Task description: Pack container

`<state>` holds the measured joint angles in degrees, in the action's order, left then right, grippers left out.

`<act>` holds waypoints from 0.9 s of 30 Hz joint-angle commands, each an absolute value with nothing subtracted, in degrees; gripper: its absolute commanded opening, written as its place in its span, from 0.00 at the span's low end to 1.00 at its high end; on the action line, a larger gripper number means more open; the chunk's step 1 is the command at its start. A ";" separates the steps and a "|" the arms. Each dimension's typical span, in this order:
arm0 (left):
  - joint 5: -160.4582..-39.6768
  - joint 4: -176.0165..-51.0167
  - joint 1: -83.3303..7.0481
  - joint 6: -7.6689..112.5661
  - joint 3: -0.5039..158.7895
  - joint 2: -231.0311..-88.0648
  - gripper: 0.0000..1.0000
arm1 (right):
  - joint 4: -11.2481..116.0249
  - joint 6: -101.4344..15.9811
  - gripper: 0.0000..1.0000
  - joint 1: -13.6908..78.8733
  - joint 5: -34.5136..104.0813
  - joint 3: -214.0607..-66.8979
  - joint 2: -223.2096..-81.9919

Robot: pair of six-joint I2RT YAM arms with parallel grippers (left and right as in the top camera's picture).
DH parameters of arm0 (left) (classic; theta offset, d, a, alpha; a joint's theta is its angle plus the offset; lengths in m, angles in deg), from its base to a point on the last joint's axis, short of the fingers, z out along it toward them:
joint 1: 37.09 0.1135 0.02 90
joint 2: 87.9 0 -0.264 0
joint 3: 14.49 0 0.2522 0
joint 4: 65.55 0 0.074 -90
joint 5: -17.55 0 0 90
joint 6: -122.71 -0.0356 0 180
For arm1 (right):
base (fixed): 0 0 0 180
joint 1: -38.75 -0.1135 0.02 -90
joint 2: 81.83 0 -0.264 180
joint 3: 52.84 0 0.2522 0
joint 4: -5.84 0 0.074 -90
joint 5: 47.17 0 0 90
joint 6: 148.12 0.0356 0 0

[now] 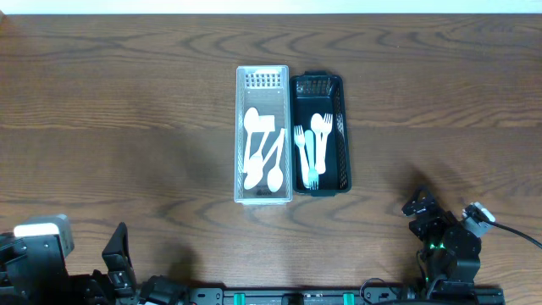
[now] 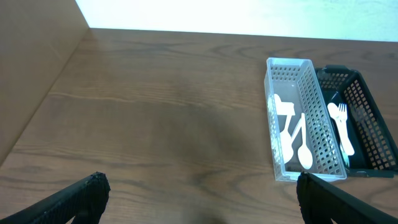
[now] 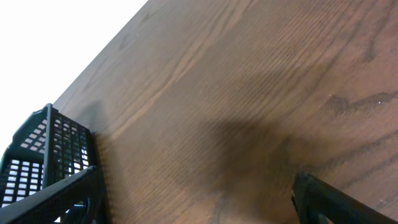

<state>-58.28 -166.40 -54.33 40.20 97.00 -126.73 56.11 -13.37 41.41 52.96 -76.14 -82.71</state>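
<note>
A white perforated container (image 1: 262, 84) holds several white plastic spoons (image 1: 264, 157). Right beside it, touching, a black perforated container (image 1: 335, 89) holds several white forks (image 1: 312, 140). Both also show in the left wrist view, the white container (image 2: 292, 71) and the black one (image 2: 373, 134). The black container's corner shows in the right wrist view (image 3: 56, 149). My left gripper (image 2: 199, 193) is open and empty over bare table, near the front left. My right gripper (image 3: 196, 193) is open and empty, near the front right.
The wooden table (image 1: 127, 110) spreads bare to the left and right of the containers. The arm bases sit at the front edge, left (image 1: 38, 254) and right (image 1: 449, 246).
</note>
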 commanded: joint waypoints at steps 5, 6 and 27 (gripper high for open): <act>-57.36 -166.49 -54.09 39.87 96.85 -126.64 0.98 | 56.03 -12.76 0.99 40.82 53.96 -75.77 -82.14; -57.36 -166.51 -54.11 39.87 96.56 -126.64 0.98 | 56.03 -12.76 0.99 40.82 53.96 -75.77 -82.14; -53.49 -117.79 -39.07 41.14 42.84 -105.27 0.98 | 56.03 -12.76 0.99 40.82 53.96 -75.77 -82.14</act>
